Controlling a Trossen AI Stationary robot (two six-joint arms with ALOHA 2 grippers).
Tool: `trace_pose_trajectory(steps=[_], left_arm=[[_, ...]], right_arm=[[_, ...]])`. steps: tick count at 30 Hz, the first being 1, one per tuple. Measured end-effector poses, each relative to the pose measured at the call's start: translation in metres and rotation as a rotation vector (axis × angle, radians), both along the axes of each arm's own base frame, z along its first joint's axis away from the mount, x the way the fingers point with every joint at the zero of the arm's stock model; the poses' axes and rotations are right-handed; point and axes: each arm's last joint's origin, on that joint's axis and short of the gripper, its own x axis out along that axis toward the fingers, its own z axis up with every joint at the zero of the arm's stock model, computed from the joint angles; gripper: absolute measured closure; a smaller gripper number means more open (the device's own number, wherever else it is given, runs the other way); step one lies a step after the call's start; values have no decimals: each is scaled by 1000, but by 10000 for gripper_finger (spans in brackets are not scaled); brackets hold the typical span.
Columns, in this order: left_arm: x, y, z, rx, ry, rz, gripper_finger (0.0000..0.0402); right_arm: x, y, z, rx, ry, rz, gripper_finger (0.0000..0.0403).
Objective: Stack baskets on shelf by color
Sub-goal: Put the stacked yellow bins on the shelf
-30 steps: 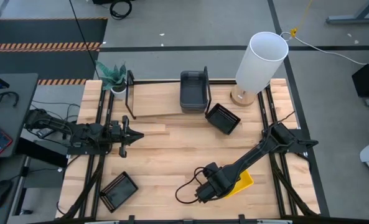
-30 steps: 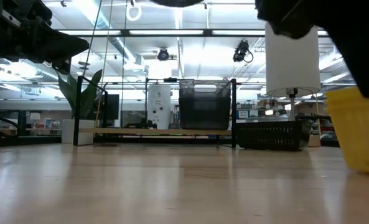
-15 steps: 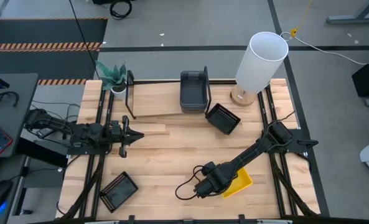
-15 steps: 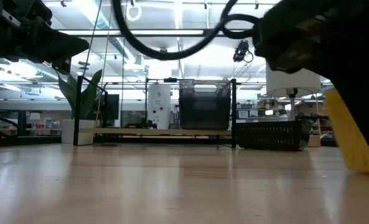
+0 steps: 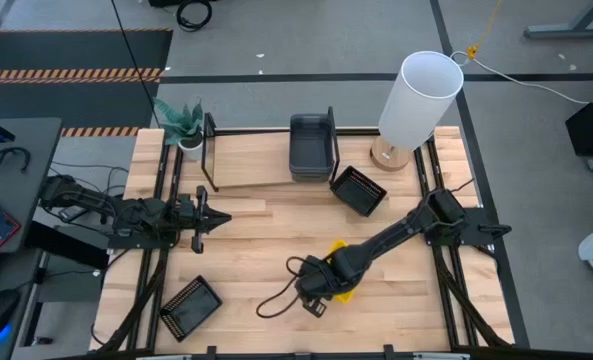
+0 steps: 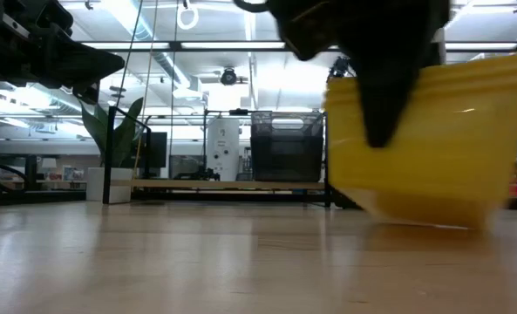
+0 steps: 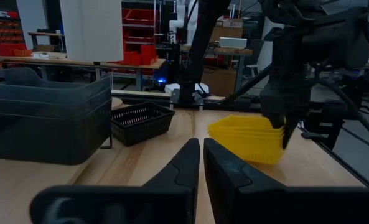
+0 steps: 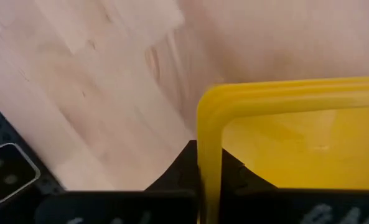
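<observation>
Left gripper: hovers over the left side of the bench, pointing toward the middle; its fingers are drawn together with only a thin slit between them, holding nothing.
Plant: stands at the far left corner of the bench, just beside the shelf's left end frame.
Black mesh basket, near left: lies alone on the bench near the front edge, well apart from the others.
Shelf: runs along the far edge of the bench, a light board between thin black end frames.
Dark grey baskets: a stack sits at the right end of the shelf; the left wrist view shows its solid grey wall.
Right gripper: reaches across to the front middle of the bench; its fingers are clamped on the rim of the yellow basket.
Yellow basket: mostly hidden under the right arm from above; in the low view it is still down on the bench, slightly tilted; the left wrist view shows ribbed yellow walls, possibly several nested, I cannot tell.
Black mesh basket, far right: rests on the bench just beside the shelf's right end, turned at an angle.
Lamp: white shade on a round wooden base, at the far right corner.
</observation>
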Motion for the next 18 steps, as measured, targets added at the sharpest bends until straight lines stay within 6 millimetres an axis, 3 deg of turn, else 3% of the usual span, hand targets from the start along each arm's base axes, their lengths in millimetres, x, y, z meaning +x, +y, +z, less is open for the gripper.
trace_pose_trajectory(steps=[13, 18], left_arm=[[0, 0, 0, 0, 1, 0, 372], [0, 0, 0, 0, 0, 0, 371]], right_arm=[[32, -38, 8, -138, -215, 517, 390], [45, -55, 19, -247, -294, 714, 390]])
